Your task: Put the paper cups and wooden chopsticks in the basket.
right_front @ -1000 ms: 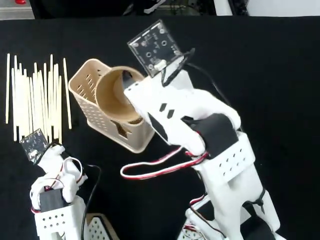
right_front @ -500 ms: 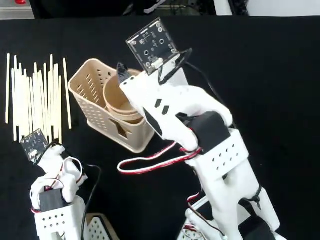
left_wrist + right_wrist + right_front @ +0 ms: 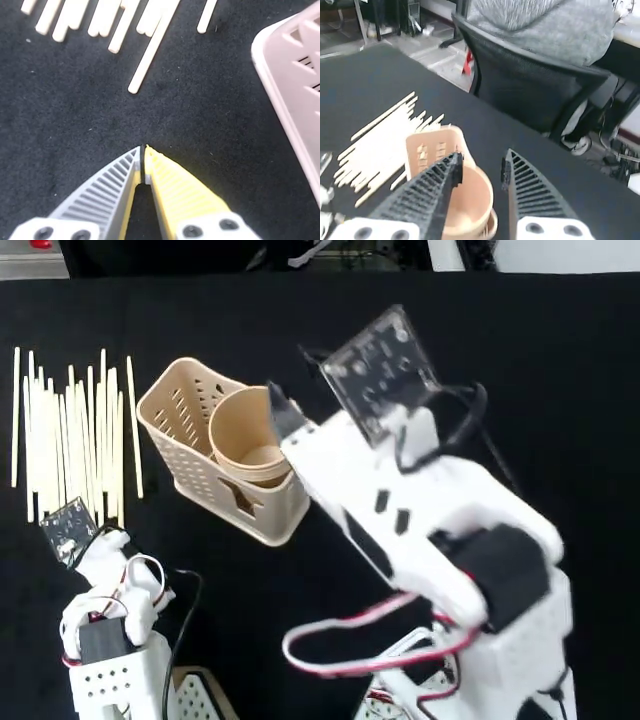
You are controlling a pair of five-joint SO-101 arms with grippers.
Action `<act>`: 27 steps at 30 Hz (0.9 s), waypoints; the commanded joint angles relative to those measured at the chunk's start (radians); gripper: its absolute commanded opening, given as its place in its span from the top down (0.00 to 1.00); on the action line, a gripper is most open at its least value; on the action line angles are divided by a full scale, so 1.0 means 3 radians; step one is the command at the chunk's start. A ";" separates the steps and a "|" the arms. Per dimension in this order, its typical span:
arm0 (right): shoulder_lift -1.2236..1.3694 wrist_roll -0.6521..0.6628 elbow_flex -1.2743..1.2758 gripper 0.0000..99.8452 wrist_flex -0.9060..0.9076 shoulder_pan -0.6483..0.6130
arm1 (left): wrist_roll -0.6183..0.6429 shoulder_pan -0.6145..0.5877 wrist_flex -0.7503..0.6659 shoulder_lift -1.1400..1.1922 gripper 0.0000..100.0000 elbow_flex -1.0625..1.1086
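Observation:
A beige slotted basket (image 3: pixel 185 430) lies tilted on the black table with paper cups (image 3: pixel 245 435) nested in it. Several wooden chopsticks (image 3: pixel 70 435) lie in a loose row to its left. My right gripper (image 3: pixel 481 167) is open above the cups (image 3: pixel 470 205) and holds nothing; one of its black fingers (image 3: pixel 285 418) hangs just over the cups' rim. My left gripper (image 3: pixel 143 149) is shut and empty, low over bare table, short of the chopstick ends (image 3: pixel 135 20), with the basket wall (image 3: pixel 295 90) off to one side.
The right arm's white body (image 3: pixel 430 530) covers the table right of the basket. The left arm (image 3: pixel 105 600) stands at the front left, below the chopsticks. A black office chair (image 3: pixel 530 85) stands beyond the table's far edge.
The right gripper lowered the paper cup into the basket onto the others, let go of it, and drew up and back to the right. The left arm has stayed still.

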 commanded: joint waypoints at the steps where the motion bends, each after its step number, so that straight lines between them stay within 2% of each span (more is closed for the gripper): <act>1: -0.0079 -0.0020 -0.0166 0.85 0.0312 0.0312 | 0.0020 0.0023 0.0015 -0.0015 0.97 0.0054; 6: -0.0090 -0.0102 -0.0166 0.85 0.0752 0.1176 | 0.0020 0.0023 0.0015 -0.0015 0.97 0.0054; 12: -0.0084 -0.0823 -0.0141 0.85 0.1493 0.2296 | 0.0020 0.0023 0.0015 -0.0015 0.97 0.0054; 17: -0.0115 -0.0962 0.0478 0.85 0.1483 0.3140 | 0.0020 0.0023 0.0015 -0.0015 0.97 0.0054; 22: -0.0120 -0.0946 0.1302 0.85 0.1483 0.3529 | 0.0020 0.0023 0.0015 -0.0015 0.97 0.0054; 27: -0.0120 -0.0946 0.1910 0.86 0.1478 0.3529 | 0.0020 0.0028 0.0015 -0.0015 0.97 0.0054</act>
